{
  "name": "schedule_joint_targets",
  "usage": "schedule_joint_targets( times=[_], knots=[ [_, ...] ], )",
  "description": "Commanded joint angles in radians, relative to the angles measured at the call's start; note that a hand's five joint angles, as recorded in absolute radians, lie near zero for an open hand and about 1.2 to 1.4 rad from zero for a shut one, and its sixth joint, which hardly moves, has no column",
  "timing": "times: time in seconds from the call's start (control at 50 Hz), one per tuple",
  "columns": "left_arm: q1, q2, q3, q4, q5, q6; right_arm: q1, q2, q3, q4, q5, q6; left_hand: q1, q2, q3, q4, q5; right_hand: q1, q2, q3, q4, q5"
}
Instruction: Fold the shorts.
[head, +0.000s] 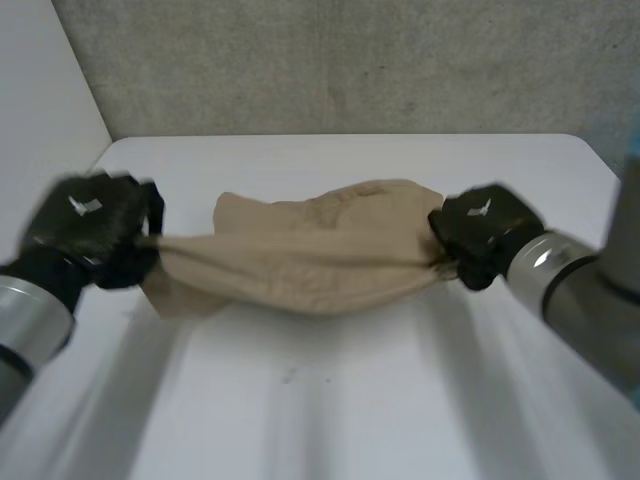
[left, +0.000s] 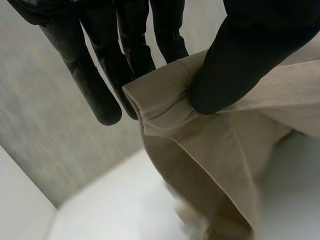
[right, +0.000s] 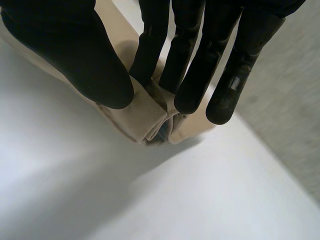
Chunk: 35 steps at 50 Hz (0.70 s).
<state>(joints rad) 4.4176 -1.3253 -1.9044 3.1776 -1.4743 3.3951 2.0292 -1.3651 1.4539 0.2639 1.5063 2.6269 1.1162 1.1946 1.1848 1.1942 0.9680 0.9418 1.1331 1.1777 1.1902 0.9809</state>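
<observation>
Tan shorts (head: 310, 255) hang drawn out between your two hands over the middle of the white table (head: 350, 400), nearer its far edge than its near one, with the cloth sagging at its centre. At the left end, your left hand (head: 90, 235) has its thumb clamped down on a hemmed edge, pressing it against the fingers. At the right end, your right hand (head: 480, 230) pinches a bunched, folded edge between thumb and fingers.
</observation>
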Motion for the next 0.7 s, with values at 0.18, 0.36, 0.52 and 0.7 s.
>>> schedule_joint_targets(
  times=[0.18, 0.36, 0.52, 0.7],
  knots=[
    [-0.018, 0.1, 0.009, -0.113, 0.075, -0.007, -0.084, -0.209, 0.037, 0.13, -0.003, -0.074, 0.28, 0.202, 0.211, 0.202, 0.254, 0.454, 0.263, 0.219, 0.206, 0.241],
    [-0.023, -0.249, 0.022, -0.05, 0.069, 0.006, -0.083, -0.017, 0.086, 0.054, 0.002, -0.1, 0.28, 0.202, 0.211, 0.202, 0.254, 0.454, 0.263, 0.219, 0.206, 0.241],
    [-0.032, -0.451, 0.269, 0.1, 0.06, 0.015, -0.076, 0.106, -0.087, -0.172, 0.011, -0.088, 0.28, 0.202, 0.211, 0.202, 0.254, 0.454, 0.263, 0.219, 0.206, 0.241],
    [-0.092, -0.479, 0.798, 0.298, -0.115, 0.039, -0.046, 0.087, -0.418, -0.52, 0.064, -0.019, 0.28, 0.202, 0.211, 0.202, 0.254, 0.454, 0.263, 0.219, 0.206, 0.241]
  ],
)
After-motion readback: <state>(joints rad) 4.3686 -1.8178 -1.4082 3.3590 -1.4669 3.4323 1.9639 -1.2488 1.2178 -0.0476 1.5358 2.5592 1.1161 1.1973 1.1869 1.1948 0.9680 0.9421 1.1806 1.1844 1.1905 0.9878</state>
